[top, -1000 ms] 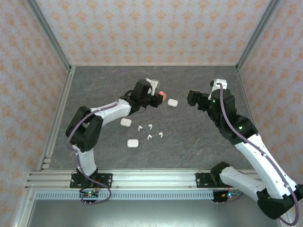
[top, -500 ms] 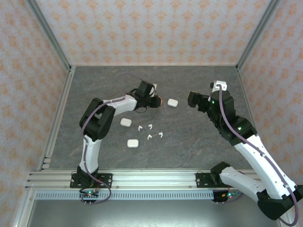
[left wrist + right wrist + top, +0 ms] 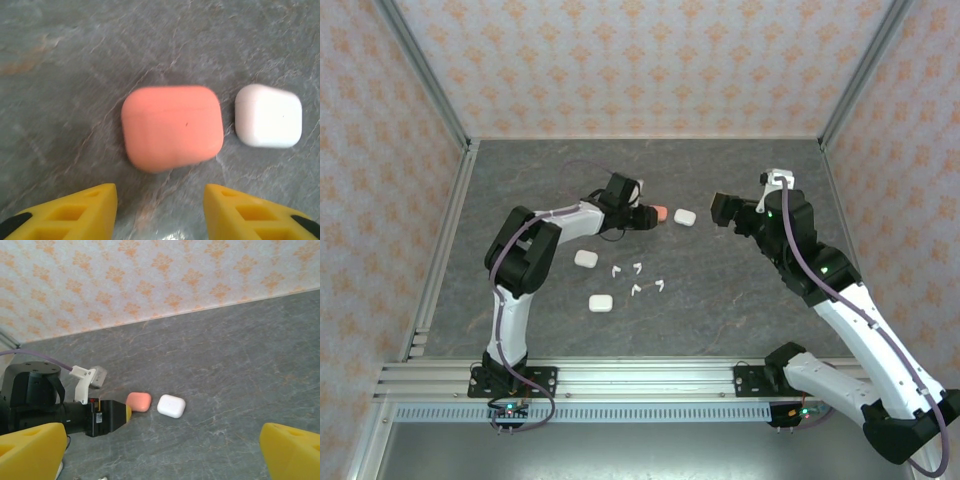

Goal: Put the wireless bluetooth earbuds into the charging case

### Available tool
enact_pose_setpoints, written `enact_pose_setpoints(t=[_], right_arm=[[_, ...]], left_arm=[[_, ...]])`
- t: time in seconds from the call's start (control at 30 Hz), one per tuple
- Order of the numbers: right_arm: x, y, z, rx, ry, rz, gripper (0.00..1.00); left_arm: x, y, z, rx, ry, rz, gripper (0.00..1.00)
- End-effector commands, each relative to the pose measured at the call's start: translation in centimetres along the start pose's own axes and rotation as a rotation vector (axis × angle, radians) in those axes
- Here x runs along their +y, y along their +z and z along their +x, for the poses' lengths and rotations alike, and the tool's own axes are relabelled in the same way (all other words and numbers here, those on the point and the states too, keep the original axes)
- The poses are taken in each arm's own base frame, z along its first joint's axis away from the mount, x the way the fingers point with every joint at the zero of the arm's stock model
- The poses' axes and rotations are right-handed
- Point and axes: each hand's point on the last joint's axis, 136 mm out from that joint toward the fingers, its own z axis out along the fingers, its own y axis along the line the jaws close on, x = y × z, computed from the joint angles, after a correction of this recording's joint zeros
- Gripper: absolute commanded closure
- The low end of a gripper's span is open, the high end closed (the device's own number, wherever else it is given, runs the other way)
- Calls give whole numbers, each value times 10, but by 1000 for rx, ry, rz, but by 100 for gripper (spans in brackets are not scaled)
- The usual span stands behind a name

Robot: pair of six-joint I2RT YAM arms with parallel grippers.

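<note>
A closed coral-red charging case [image 3: 172,127] lies flat on the grey table, just ahead of my left gripper [image 3: 160,212]. That gripper's yellow fingertips [image 3: 102,202] stand apart with bare table between them, so it is open and holds nothing. In the top view the left gripper [image 3: 645,216] sits right beside this coral case [image 3: 660,213]. A white case [image 3: 684,216] lies close to its right. Several tiny white earbuds [image 3: 637,290] are scattered nearer the arms. My right gripper [image 3: 724,210] hovers open to the right of the cases, empty.
Two more closed white cases [image 3: 585,258] [image 3: 600,302] lie left of the earbuds. In the right wrist view the coral case [image 3: 138,401] and white case [image 3: 171,406] sit side by side on the slate. Patterned walls close in the table on three sides.
My left gripper has gone from shut on the coral case to open, leaving the case lying on the table ahead of its tips. The left arm's elbow has swung. The right gripper drifted slightly left.
</note>
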Motion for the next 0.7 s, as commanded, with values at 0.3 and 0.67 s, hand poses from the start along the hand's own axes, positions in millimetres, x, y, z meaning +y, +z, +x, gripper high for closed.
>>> enact_pose_setpoints(t=[0.3, 0.67], right_arm=[[28, 23, 45, 188, -13, -143, 1], [110, 44, 151, 439, -371, -356, 1]], left_arm=[[10, -139, -38, -315, 40, -89, 40], [70, -227, 2, -461, -103, -229, 9]])
